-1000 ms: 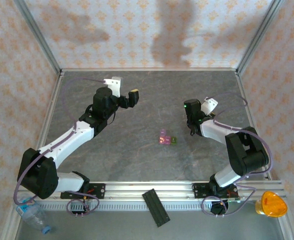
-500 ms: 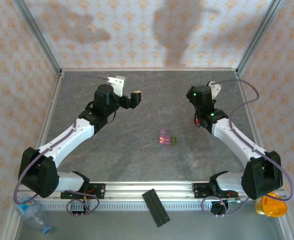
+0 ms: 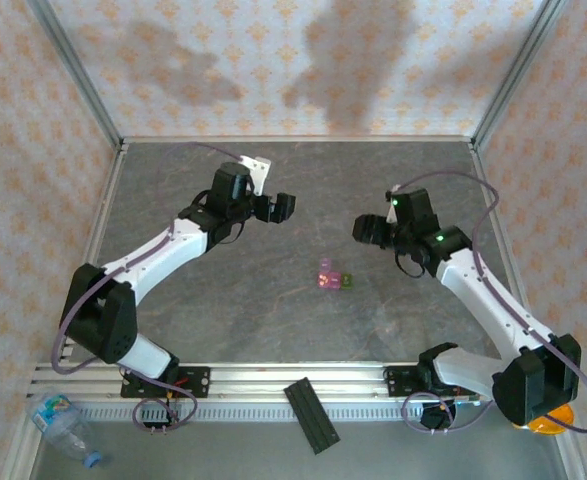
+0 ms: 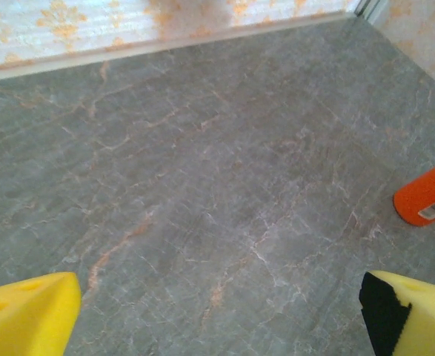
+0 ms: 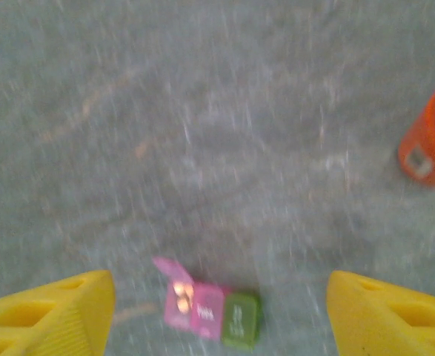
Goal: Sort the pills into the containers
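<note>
Right wrist view: containers (image 5: pixel 211 317) are framed beneath the spread right gripper (image 5: pixel 218 278); approach is judged underway, lowering is needed next.

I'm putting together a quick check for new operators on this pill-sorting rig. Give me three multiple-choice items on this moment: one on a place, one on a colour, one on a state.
1. Where are the joined boxes?
A) on the table, between the two arms
B) against the far wall
C) off the table

2. What colour is the smaller box?
A) blue
B) green
C) white

3. How is the left pincer?
A) shut on a pill
B) shut on the boxes
C) open, empty

Answers:
1 A, the top view shows them lying free mid-table.
2 B, the right wrist view shows it green beside the pink one.
3 C, its fingers stand wide apart over bare table.
</note>
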